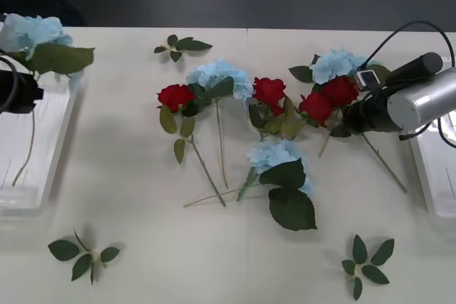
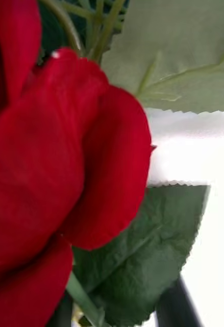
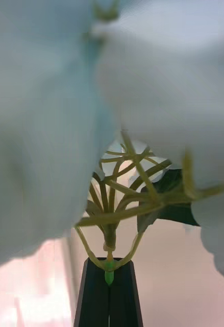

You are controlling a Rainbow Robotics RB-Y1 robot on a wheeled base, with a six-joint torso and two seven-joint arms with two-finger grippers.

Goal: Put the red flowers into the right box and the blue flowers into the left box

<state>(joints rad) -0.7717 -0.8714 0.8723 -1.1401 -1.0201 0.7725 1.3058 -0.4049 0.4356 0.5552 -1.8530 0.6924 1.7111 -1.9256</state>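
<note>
My left claw is pinched tight on the thin green stem of one blue flower, and I hold it over the far end of the left box, so I think the next thing is to let it drop in there. I hold it by the top of the stem, I think, so the big puffy head and its dark leaf hang free and don't get squashed. Its long stem hangs down across the inside of that box, and I can see nothing else in that box. My right claw has reached out to the bunch near the middle of the bench, right up against a red flower. The rose is close to my wrist, and those fingers are still apart. It is the red one closest to the right box, so it makes sense to take it first. The part of that box I can see has nothing in it. Out on the bench there are four red roses and three more blue flowers, all lying mixed up with stems crossing. Little leaf sprigs sit near the corners, and I leave those alone.
</note>
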